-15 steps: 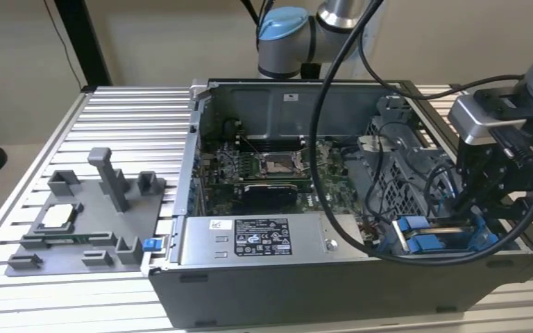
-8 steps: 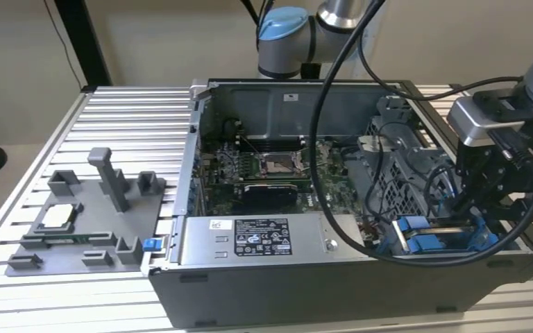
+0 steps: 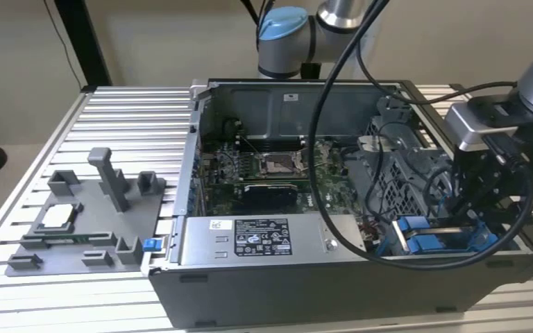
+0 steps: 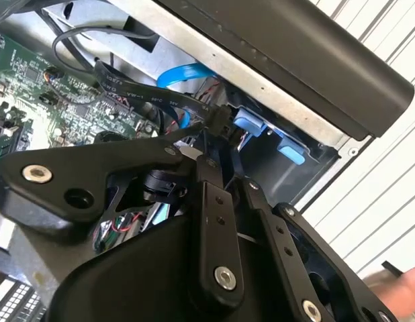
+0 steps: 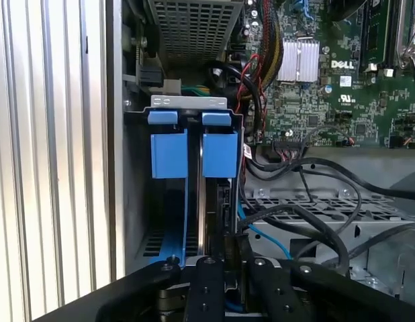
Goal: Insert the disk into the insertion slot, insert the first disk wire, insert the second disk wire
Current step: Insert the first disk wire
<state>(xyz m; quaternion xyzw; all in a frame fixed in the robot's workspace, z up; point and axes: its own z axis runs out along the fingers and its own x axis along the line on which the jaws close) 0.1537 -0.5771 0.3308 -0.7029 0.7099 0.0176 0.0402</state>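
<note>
While two blue carrier tabs (image 5: pixel 219 153) sit adjacent, gripper (image 4: pixel 221 142) jaws clenched, seemingly on one wire connector (image 4: pixel 221 123).

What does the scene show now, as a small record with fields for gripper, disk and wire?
gripper: shut on the black connector, at the drive bay
disk: blue-framed, seated in a bay slot
wire: flat black cable ending in that connector; whether plugged in is unclear
case: open, on a slatted table
</note>
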